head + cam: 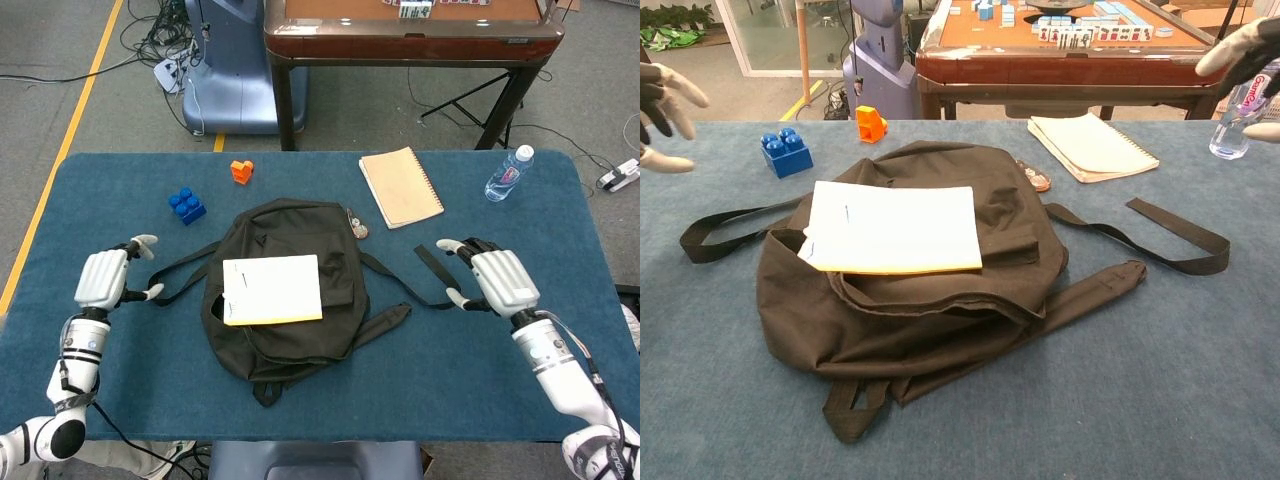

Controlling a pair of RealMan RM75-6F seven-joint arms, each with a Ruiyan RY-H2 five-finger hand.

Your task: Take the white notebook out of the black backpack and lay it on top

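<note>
The white notebook lies flat on top of the black backpack in the middle of the table. My left hand hovers off to the left of the bag, open and holding nothing. On the other side my right hand hangs apart from the bag, near the loose strap, fingers spread and empty.
A tan spiral notebook and a water bottle lie at the back right. A blue brick and an orange brick sit at the back left. A brown table stands behind.
</note>
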